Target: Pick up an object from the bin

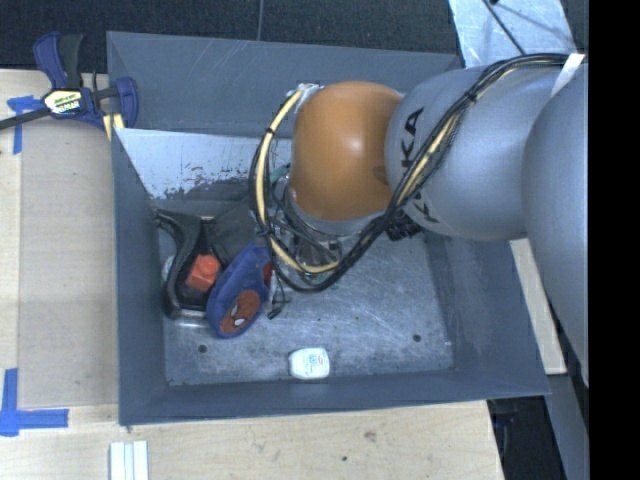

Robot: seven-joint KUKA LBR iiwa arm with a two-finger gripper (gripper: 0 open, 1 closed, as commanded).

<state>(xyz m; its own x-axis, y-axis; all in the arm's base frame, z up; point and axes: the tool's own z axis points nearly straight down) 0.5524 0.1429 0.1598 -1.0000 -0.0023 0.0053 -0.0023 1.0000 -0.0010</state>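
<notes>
My gripper (pixel 291 244) hangs low in the bin's left middle, mostly covered by the arm's wrist. Right against its left side lies a blue soft object with a red masked face (pixel 238 294), slanting from upper right to lower left. Left of that rests a black handled tool with an orange button (pixel 196 265), close to the bin's left wall. A small white rounded piece (pixel 309 363) lies apart near the front wall.
The arm comes in from the right and covers the bin's back right part. Bare floor shows in the front right of the bin, between the white piece and the right wall.
</notes>
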